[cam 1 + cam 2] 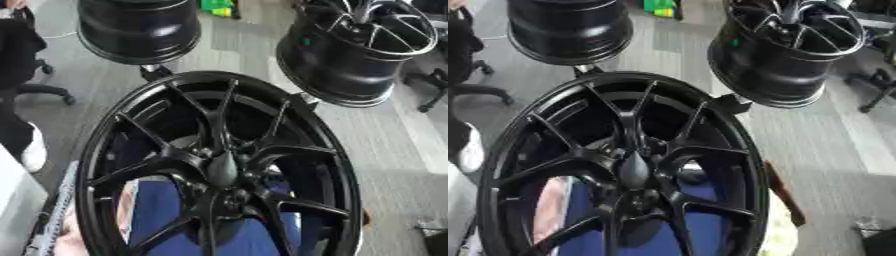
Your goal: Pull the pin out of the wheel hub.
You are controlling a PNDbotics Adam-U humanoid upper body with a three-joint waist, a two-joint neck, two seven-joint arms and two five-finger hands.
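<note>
- We find one black wheel (219, 165) filling the near field, its spokes meeting at the hub (222, 169) just below the middle of both views.
- At the hub a dark rounded piece stands out from the centre; we take it for the pin (633, 170), but it is black on black and we cannot confirm its shape or how deep it sits.
- Small bolt holes ring the hub; nothing else is seen seated in them.
- Neither the left hand nor the right hand shows in either view, so we cannot tell whether the fingers are open, closed or holding anything.
- Step in hand, as we judge it: the approach. The pin appears still in place and no hand is near it.
- The next move calls for a hand to come in over the spokes to the hub, close the fingers round the pin and draw it straight out along its own line, clear of the spokes.
- Something blue (166, 210) shows through the lower spokes, beneath the wheel.
- Two more black wheels (138, 29) hang beyond, well apart from the hub.
- Markings: we read no brand, label or writing anywhere.
</note>
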